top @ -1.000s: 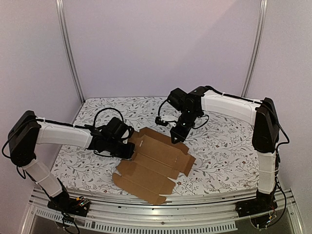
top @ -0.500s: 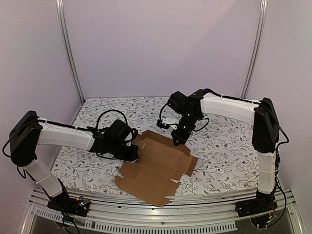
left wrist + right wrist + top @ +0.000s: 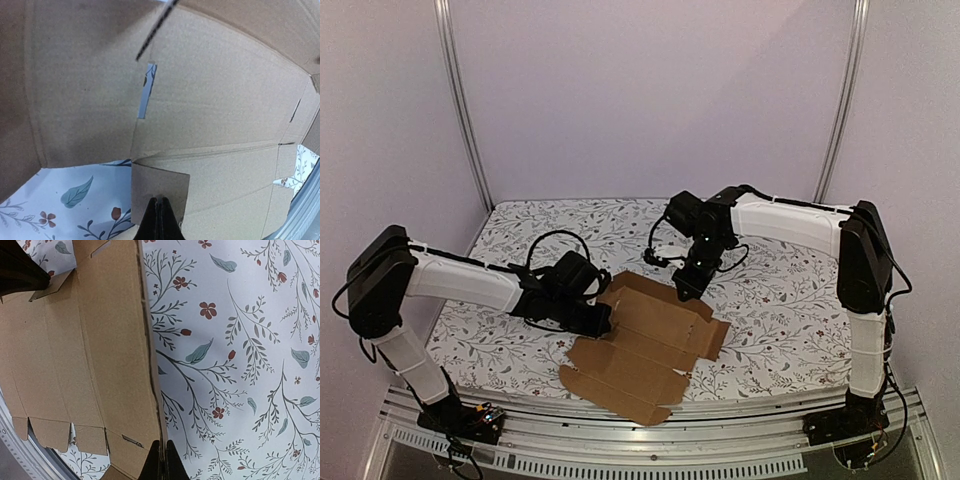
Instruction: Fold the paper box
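Brown paper box [image 3: 645,345] lies between left gripper [image 3: 605,320] and right gripper [image 3: 684,292].

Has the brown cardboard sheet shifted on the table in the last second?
Yes. The flat brown corrugated cardboard sheet has slid slightly to the right, its near corner and right edge now closer to the right-hand metal upright.

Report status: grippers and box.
Left gripper shut on box tab. Right gripper shut on its far edge. Sheet open, not yet folded. Nothing blocking.
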Controlling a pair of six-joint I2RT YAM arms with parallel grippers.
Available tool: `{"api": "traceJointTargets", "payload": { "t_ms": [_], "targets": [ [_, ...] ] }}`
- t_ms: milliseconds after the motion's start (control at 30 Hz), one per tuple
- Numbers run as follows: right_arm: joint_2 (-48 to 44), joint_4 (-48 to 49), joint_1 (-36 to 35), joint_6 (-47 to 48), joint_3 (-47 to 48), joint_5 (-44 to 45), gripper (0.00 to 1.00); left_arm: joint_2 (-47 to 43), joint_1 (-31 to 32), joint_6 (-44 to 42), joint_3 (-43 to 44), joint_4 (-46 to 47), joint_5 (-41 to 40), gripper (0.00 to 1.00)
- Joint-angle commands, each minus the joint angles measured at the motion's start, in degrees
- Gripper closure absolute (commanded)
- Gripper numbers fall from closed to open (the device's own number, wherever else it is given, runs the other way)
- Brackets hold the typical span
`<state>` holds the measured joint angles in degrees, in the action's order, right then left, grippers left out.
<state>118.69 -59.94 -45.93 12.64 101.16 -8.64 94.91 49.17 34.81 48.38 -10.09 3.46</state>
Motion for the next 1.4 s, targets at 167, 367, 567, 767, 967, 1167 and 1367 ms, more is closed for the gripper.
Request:
{"api": "traceJointTargets", "payload": {
  "t_ms": [167, 367, 567, 767, 967, 1167, 1367],
  "targets": [
    [-0.8, 2.7, 0.3, -1.1, -0.8, 0.9, 1.00, 4.9, 2.9, 0.7, 2.0, 1.4, 0.9, 1.00],
    [-1.1, 2.6, 0.3, -0.9, -1.0, 1.3, 1.00, 4.6, 3.2, 0.6, 2.3, 0.2, -0.2, 1.00],
    [-2.1, 2.5, -0.5, -0.1, -1.1, 5.1, 1.00, -1.0, 3.1, -2.2, 5.4, -6.4, -3.2, 1.00],
    [-3.3, 2.7, -1.7, 1.6, -1.3, 8.3, 1.00, -7.7, 1.9, -7.0, 9.2, -16.0, -9.6, 1.00],
    [-5.4, 4.6, -4.3, 5.4, -2.8, 15.1, 1.00, -15.7, -2.6, -8.9, 8.9, -20.7, -10.4, 1.00],
    [-9.4, 8.5, -6.8, 9.1, -5.0, 19.8, 1.00, -22.7, -7.1, -8.2, 5.9, -21.0, -13.0, 1.00],
    [-13.2, 14.3, -9.8, 12.5, -9.3, 25.1, 1.00, -28.8, -12.0, -3.5, -3.3, -13.8, -11.4, 1.00]
  ]
}}
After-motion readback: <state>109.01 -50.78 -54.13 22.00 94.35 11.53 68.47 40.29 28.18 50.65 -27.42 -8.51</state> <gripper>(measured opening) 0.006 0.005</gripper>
